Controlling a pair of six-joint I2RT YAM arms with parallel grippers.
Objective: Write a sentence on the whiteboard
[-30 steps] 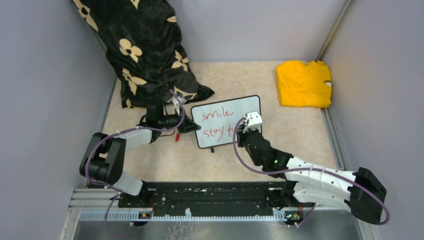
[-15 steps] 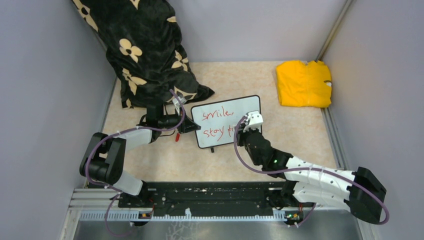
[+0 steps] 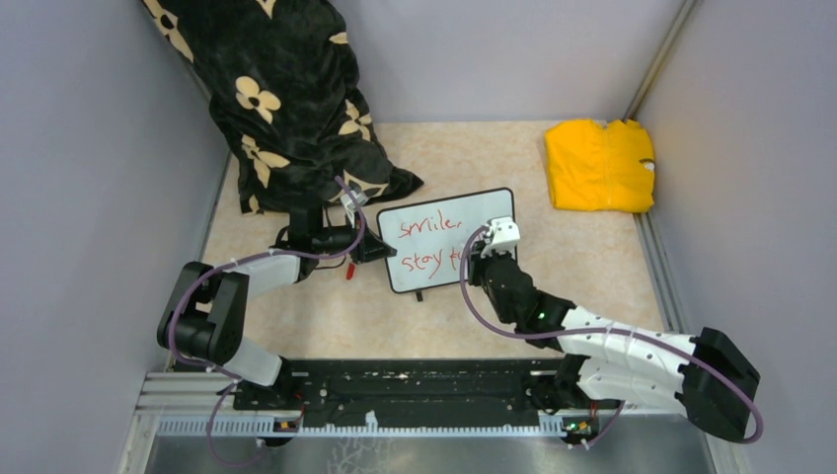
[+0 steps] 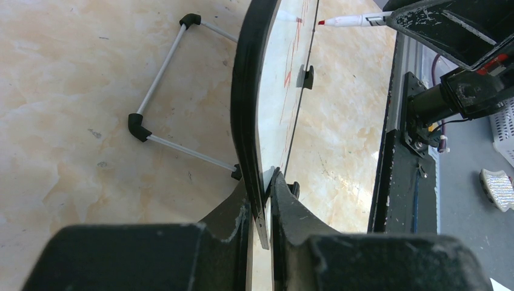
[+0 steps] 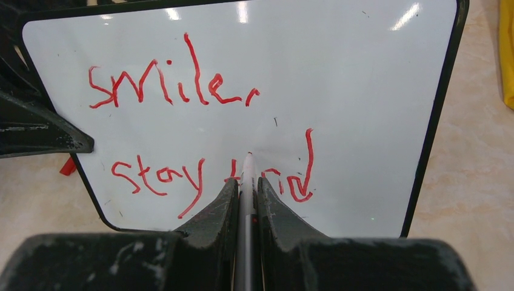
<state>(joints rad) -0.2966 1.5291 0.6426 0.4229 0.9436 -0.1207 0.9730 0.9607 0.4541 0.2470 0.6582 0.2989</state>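
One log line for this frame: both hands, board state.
left hand: shut on whiteboard edge | right hand: shut on marker, tip by second line | sentence: two red lines written

The table (image 3: 592,267) had a pale, sandy top with cloudy marks like stone. A big black cloth (image 3: 296,118) with cream flowers lay piled in the upper left corner of the top view. A folded yellow cloth (image 3: 599,165) lay in the upper right corner, well apart from it. In the middle stood a small whiteboard (image 3: 439,242), with its thin wire stand (image 4: 138,126) resting on the table. A tiny red thing (image 3: 348,273) lay just left of the board.
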